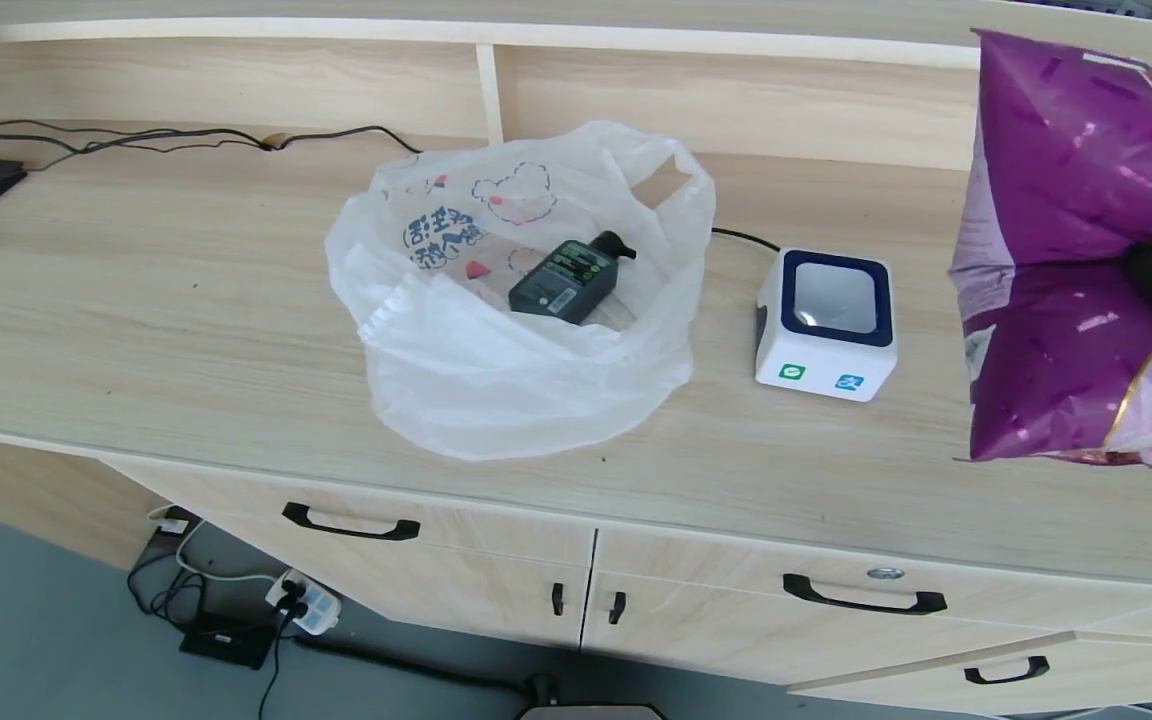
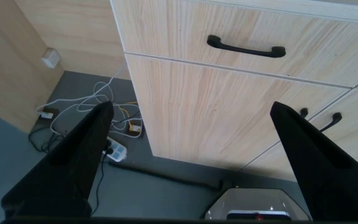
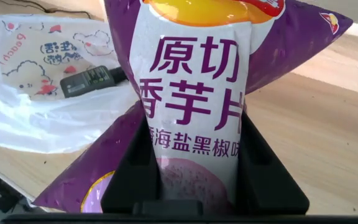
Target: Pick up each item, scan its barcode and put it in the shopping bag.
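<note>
A purple snack bag (image 1: 1076,250) hangs beside scanner (image 1: 828,322); dark bottle (image 1: 568,278) lies inside shopping bag (image 1: 496,380).

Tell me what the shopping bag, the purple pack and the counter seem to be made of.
The bag looks like thin translucent plastic film, softly crumpled. The pack seems glossy plastic or foil film, with bright glints on its creases. The counter is pale, matte wood-grain board, probably laminate.
</note>
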You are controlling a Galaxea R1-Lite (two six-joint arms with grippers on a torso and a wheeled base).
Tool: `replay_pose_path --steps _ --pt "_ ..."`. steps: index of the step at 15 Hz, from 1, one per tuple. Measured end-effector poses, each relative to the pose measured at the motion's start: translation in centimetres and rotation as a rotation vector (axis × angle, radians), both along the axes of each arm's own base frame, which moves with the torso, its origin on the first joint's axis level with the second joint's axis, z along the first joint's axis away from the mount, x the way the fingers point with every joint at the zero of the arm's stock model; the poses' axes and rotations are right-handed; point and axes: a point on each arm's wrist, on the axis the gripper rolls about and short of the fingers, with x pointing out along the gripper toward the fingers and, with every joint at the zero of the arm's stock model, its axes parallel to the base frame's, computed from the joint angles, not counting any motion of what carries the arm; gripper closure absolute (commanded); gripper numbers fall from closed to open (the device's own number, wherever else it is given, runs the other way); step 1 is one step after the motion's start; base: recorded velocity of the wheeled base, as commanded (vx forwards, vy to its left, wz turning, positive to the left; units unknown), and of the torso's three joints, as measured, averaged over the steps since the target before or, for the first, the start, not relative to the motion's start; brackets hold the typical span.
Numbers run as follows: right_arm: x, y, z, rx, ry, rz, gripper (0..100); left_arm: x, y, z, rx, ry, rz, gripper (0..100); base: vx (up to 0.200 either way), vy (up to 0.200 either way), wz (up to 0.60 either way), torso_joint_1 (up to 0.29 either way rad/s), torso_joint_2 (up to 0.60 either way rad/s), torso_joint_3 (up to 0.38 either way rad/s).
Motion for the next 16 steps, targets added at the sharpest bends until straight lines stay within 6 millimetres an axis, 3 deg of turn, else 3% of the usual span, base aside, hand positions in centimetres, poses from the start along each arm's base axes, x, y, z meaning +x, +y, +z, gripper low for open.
replay_pose_path --steps 3,6,11,16 --pt "-3.1 -1.5 -1.3 -0.024 0.137 -0.03 100 0.0 0.0 0.0 0.0 -0.001 -0.001 0 -0.133 0.0 0.0 0.006 0.0 0.003" --pt "-4.9 -2.3 -0.4 0.04 0.106 -0.028 100 0.0 0.0 0.0 -0.001 0.001 0.0 0 0.0 0.067 0.0 -0.004 0.0 0.006" --pt "-5.6 -2.6 1.3 0.069 0.05 -0.027 100 0.0 0.0 0.0 -0.002 0.002 0.0 0 0.0 0.2 0.0 0.011 0.01 0.0" --pt "-4.7 -2.2 2.9 0.078 0.042 -0.017 100 0.0 0.0 0.0 -0.003 0.0 0.001 0 0.0 0.2 0.0 0.003 0.0 0.008"
